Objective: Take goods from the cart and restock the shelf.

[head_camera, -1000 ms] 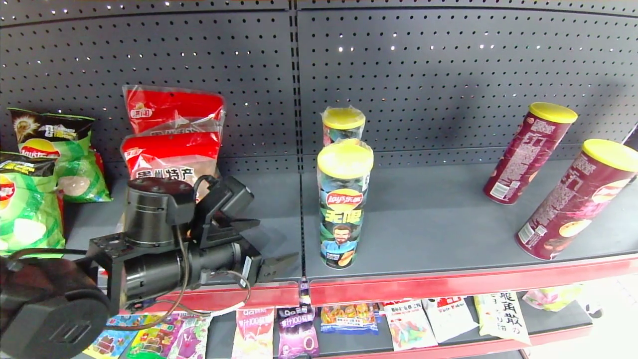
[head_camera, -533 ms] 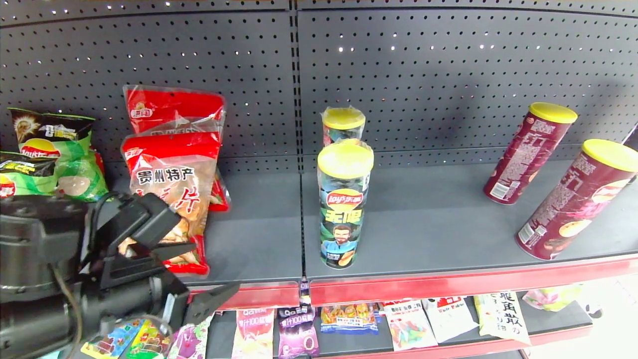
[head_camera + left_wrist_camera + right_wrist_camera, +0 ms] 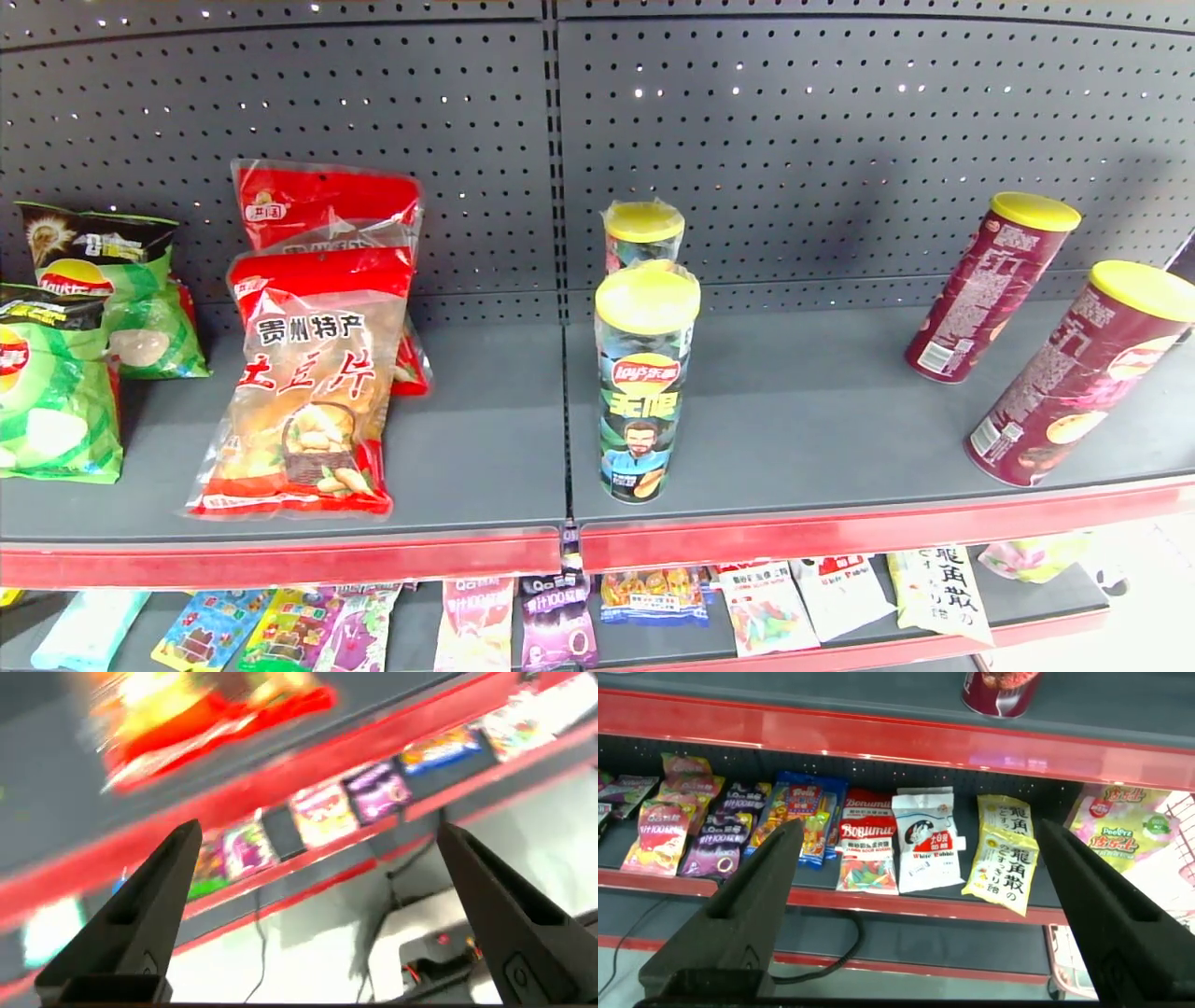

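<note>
On the upper shelf (image 3: 485, 467), a red bag of potato slices (image 3: 303, 392) leans back against a second red bag (image 3: 322, 201). In the left wrist view my left gripper (image 3: 320, 829) is open and holds nothing. It hangs below and in front of the red shelf edge (image 3: 280, 775), with the red bag (image 3: 206, 709) above it. My right gripper (image 3: 920, 826) is also open with nothing in it, facing the lower shelf's snack packets (image 3: 920, 840) under the red edge (image 3: 878, 733). The base of a maroon can (image 3: 1001, 691) stands above it.
Green chip bags (image 3: 65, 373) stand at the shelf's left. Two yellow-lidded cans (image 3: 644, 383) stand in the middle and two maroon cans (image 3: 1074, 373) lean at the right. Bare shelf lies between the cans. Small packets (image 3: 560, 616) line the lower shelf.
My left arm has drawn back and to the left, out of the head view. The front red bag it was covering now shows whole on the shelf.
</note>
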`<state>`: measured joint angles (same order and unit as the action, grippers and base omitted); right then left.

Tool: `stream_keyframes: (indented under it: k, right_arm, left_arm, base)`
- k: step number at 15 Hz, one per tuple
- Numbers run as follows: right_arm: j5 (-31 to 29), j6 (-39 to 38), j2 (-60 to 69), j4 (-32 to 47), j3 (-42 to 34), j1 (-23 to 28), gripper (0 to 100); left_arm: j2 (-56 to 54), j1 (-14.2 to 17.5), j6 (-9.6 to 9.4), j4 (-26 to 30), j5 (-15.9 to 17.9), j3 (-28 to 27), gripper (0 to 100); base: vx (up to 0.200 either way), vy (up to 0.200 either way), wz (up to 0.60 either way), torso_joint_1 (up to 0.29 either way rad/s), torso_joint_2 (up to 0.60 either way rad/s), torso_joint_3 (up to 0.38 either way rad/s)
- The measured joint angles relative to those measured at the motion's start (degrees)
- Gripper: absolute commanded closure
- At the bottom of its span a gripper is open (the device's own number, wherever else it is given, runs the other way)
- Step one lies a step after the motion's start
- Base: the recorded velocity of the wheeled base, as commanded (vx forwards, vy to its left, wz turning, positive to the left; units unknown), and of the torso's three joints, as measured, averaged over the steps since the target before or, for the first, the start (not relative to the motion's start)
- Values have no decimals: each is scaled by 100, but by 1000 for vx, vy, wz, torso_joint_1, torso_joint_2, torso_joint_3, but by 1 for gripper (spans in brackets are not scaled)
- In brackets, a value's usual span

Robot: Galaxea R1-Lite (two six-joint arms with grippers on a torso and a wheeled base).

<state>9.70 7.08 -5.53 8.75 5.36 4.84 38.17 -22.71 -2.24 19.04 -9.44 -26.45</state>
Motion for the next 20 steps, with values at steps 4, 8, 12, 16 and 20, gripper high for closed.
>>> stream_keyframes:
  k: [4, 8, 12, 16, 20]
  right_arm:
    - [-32, -84, 0, -6, 0, 0, 0]
    - [-79, -41, 0, -6, 1, 0, 0]
    - [-89, 126, 0, 2, 4, 0, 0]
    - [-32, 94, 0, -2, 11, 0, 0]
    - [11, 82, 0, -5, 1, 0, 0]
  left_arm:
    - [-1852, 984, 304, 1341, -121, 28, 0]
    - [-2833, 1744, 794, 1541, -137, 419, 0]
    - [-3530, 2175, 763, 660, 774, 992, 0]
    - [-3786, 2233, 361, -251, 1340, 1642, 0]
    - [-3824, 2238, 246, -1358, 1331, 2109, 0]
  base:
    - [0, 0, 0, 0, 0, 0]
    - [0, 0, 0, 0, 0, 0]
    - [0, 0, 0, 0, 0, 0]
    - [0, 0, 0, 0, 0, 0]
    - [0, 0, 0, 0, 0, 0]
